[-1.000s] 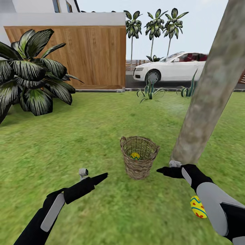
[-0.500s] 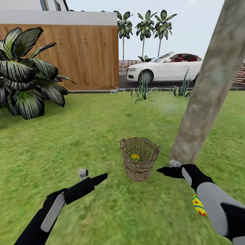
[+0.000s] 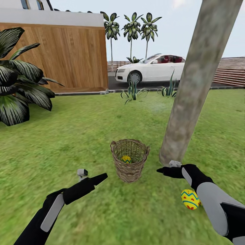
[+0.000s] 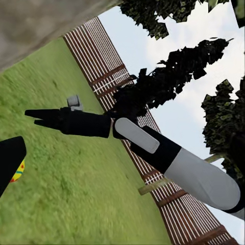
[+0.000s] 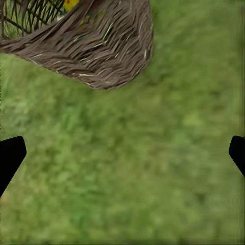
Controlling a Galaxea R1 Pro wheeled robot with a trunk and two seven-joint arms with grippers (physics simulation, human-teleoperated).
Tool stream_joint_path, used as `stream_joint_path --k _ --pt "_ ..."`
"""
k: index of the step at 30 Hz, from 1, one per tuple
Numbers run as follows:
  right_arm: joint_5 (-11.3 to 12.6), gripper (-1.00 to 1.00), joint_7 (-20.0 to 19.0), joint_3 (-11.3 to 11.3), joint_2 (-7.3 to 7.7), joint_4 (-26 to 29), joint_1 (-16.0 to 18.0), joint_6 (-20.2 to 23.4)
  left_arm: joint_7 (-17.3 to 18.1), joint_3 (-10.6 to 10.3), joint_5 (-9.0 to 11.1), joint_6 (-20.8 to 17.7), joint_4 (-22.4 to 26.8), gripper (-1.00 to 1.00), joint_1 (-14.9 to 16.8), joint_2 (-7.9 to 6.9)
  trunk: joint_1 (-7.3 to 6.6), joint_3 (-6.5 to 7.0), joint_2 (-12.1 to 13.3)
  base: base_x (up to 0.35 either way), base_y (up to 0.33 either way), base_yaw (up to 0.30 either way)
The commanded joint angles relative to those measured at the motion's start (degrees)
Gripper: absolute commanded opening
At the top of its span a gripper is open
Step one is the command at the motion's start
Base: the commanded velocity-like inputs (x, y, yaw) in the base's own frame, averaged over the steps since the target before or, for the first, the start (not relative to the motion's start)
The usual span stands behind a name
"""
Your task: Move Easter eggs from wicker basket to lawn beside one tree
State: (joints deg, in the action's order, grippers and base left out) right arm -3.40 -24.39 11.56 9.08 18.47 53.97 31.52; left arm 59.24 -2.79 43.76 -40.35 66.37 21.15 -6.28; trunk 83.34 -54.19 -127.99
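Note:
The wicker basket (image 3: 130, 160) stands on the lawn (image 3: 68, 143) just left of the tree trunk (image 3: 190, 85). Inside it lies one yellow Easter egg (image 3: 126, 158); the weave hides the rest of the inside. A second Easter egg (image 3: 190, 199) lies on the grass near the trunk's foot, beside my right forearm, and peeks out in the left wrist view (image 4: 18, 171). My left gripper (image 3: 102, 177) hovers left of the basket, holding nothing. My right gripper (image 3: 160, 170) hovers right of it, open and empty, with the basket (image 5: 87, 46) ahead of its fingers.
A big dark-leaved plant (image 3: 17, 92) grows at the left. Behind the lawn stand a wooden wall (image 3: 68, 58), a white car (image 3: 149, 69) on the driveway, spiky plants (image 3: 132, 90), slender palms (image 3: 131, 30) and a slatted fence (image 3: 228, 71).
The whole picture has shifted left, so the camera has turned right. The egg on the grass shows more fully beside my right forearm. Both arms keep their pose.

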Motion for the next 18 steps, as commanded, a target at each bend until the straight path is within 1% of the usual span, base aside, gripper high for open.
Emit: stream_joint_path --k 1,3,9,13,15,18 --pt "-0.4 1.0 -0.3 0.4 -0.03 0.1 0.0 0.3 0.0 -0.1 0.4 -0.4 0.0 1.0 0.0 -0.05 -0.24 0.13 0.4 0.0 0.0 -0.014" --pt "-0.4 1.0 -0.7 0.4 -0.07 0.1 0.1 0.4 0.0 -0.1 0.4 -0.5 0.0 1.0 0.0 -0.05 -0.67 0.49 1.2 0.0 0.0 -0.007" --pt "-0.5 1.0 -5.7 0.3 -0.03 0.1 0.0 3.0 0.1 -0.1 0.4 -0.5 -0.1 1.0 0.0 -0.04 -1.99 1.57 3.6 0.0 0.0 -0.001" --pt "-0.5 1.0 -7.7 0.1 -0.09 0.1 0.1 3.4 0.0 -0.1 0.3 -0.6 -0.1 1.0 0.0 -0.01 -2.87 2.29 5.2 0.0 0.0 0.0" --pt "-0.5 1.0 -9.8 0.1 -0.15 0.1 0.0 3.4 0.0 0.0 0.3 -0.6 -0.1 1.0 0.0 -0.04 -3.31 2.65 6.0 0.0 0.0 0.0" --pt "-0.7 1.0 -10.4 0.0 -0.19 0.0 0.1 3.5 0.0 0.0 0.3 -0.6 -0.1 1.0 0.0 -0.05 -3.97 3.19 7.2 0.0 0.0 0.0"
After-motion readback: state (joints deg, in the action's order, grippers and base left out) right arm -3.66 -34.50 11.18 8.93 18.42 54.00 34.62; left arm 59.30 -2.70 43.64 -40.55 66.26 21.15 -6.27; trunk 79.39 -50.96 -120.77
